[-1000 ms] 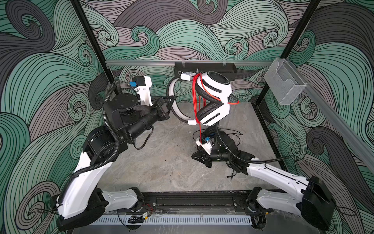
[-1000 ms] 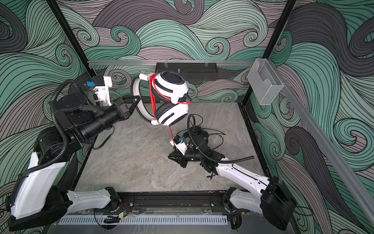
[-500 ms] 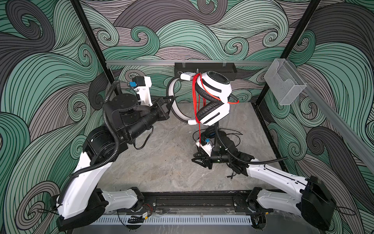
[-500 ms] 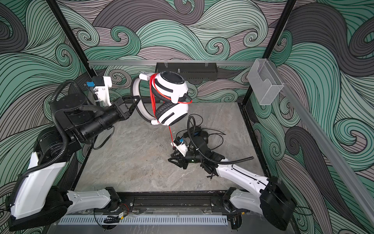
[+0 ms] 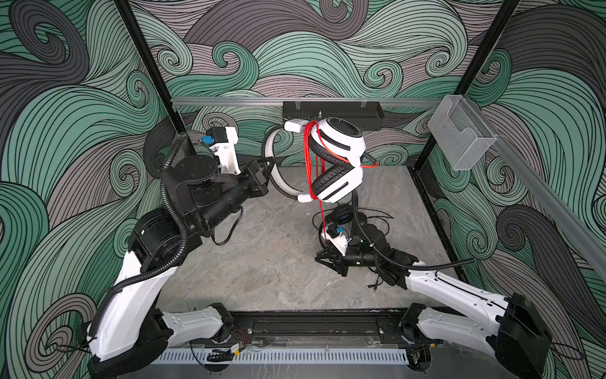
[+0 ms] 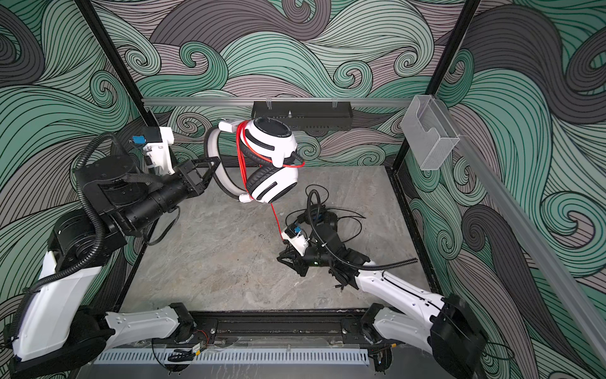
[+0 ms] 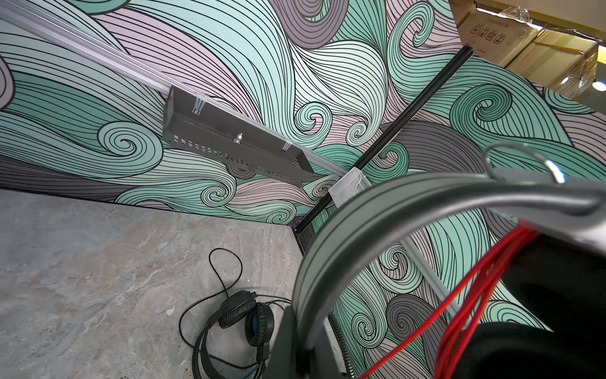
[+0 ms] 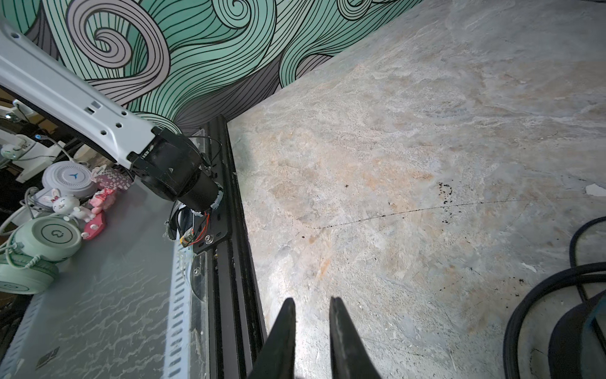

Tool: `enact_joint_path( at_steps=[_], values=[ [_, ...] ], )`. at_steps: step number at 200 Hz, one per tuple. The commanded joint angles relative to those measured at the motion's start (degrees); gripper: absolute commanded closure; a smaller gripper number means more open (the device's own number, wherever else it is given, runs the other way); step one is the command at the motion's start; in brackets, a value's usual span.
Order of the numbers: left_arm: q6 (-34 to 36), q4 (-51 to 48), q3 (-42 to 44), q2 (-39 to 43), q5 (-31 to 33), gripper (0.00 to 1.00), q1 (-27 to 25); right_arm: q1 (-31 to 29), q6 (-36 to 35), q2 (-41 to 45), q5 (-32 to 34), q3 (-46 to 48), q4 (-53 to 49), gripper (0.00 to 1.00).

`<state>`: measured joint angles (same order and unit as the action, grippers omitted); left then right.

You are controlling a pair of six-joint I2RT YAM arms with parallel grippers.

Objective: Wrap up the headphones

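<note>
Aloft, left jaws clench the white headphones (image 5: pixel 341 144); right jaws hang slightly parted over open tabletop (image 5: pixel 262 262).

The right gripper (image 8: pixel 311 300) points at the grey marbled table (image 8: pixel 393 164), its two dark fingers a little apart with only bare surface between them. Near it lie thick black curves, probably band and cord of the black headphones (image 8: pixel 572 341). A black rail (image 8: pixel 236 262) borders the table, and the other arm's white link (image 8: pixel 82 98) joins it.
</note>
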<state>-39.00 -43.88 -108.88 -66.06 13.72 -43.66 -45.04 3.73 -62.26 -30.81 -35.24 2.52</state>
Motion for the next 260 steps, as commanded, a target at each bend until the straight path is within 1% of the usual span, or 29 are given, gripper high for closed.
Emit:
enact_joint_path(
  at_steps=[1,45,70,97,121,145,161,173,184,191,201,212,237,260],
  values=[
    [-1.28,4.86,-0.98,2.15,2.42,1.0,0.5,0.12,-0.82,0.85,1.67,1.36,-1.85,0.85],
    [0.71,3.04,-1.6,2.6,4.85,1.0,0.69,0.11,-0.9,2.79,3.25,2.16,-2.99,1.0],
    [0.96,2.04,-0.41,3.15,7.17,1.0,0.68,0.12,-1.68,4.19,5.79,2.02,-4.9,1.0],
    [-0.87,5.06,3.37,4.95,9.16,1.0,0.91,0.19,-1.89,5.55,9.77,2.95,-6.26,1.0],
    [-1.42,6.4,4.18,5.59,10.24,1.0,0.99,0.14,-1.38,5.66,8.4,3.08,-6.35,1.0],
    [-1.21,6.74,3.46,4.91,8.72,1.0,0.95,0.17,-0.31,5.29,6.5,3.84,-4.36,0.9],
    [-1.47,6.7,3.24,4.3,7.42,1.0,0.99,0.18,0.2,4.02,4.37,3.95,-2.62,0.88],
    [-1.51,6.69,2.91,3.8,6.43,1.0,1.03,0.17,0.65,2.13,2.33,4.04,-1.46,0.85],
    [-1.67,6.13,2.71,3.34,5.96,1.0,1.04,0.1,0.51,-0.4,1.46,4.04,-1.27,0.86],
    [-1.9,5.69,3.11,3.35,5.96,1.0,1.02,0.12,0.38,-2.15,2.49,4.04,-1.44,0.88],
    [-2.01,5.18,4.84,3.85,6.93,1.0,1.03,0.16,-0.14,-4.96,5.72,3.77,-2.5,0.93],
    [-1.74,5.24,8.37,5.24,8.57,1.0,1.12,0.28,-1.06,-8.26,8.02,3.33,-3.88,0.95],
    [-2.12,6.9,18.19,9.67,11.4,1.0,1.78,0.29,-1.94,-13.23,7.37,1.92,-4.66,0.95],
    [-3.05,6.69,23.0,12.37,13.42,1.0,2.04,0.3,-1.7,-14.46,8.48,1.67,-4.8,0.93]
  ],
)
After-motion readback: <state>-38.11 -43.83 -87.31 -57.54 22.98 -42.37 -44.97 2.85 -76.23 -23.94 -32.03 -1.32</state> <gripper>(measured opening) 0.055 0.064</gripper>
